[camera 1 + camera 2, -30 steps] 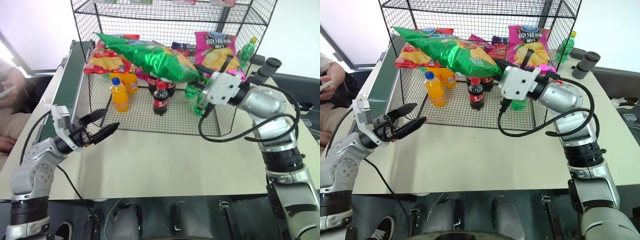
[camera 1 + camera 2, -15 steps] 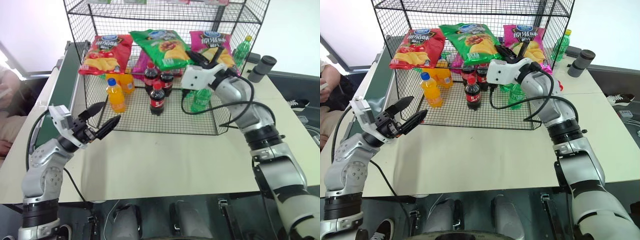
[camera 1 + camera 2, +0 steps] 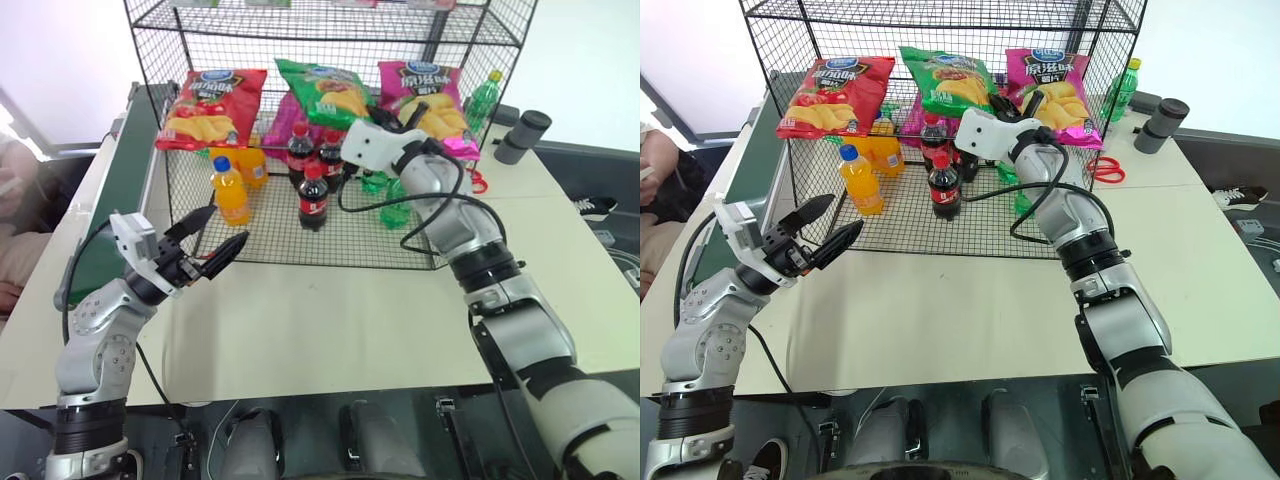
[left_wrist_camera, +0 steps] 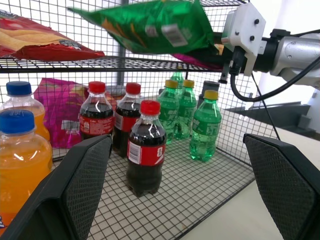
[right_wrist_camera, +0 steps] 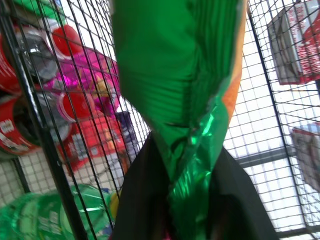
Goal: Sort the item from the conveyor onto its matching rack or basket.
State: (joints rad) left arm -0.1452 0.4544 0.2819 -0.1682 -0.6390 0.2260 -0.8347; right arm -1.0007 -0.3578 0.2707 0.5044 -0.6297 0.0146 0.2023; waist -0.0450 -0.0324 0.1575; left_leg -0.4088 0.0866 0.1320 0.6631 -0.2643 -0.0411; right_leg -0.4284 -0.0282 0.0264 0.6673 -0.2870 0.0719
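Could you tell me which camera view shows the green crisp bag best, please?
The right eye view: the green crisp bag lies face-up between the red bag and pink bag. The left wrist view sees its underside, the right wrist view its crumpled end.

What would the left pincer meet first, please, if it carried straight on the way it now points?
Probably the front cola bottle on the rack's bottom tier: it stands centred between the open left pincer's fingers in the left wrist view, though depth is unclear.
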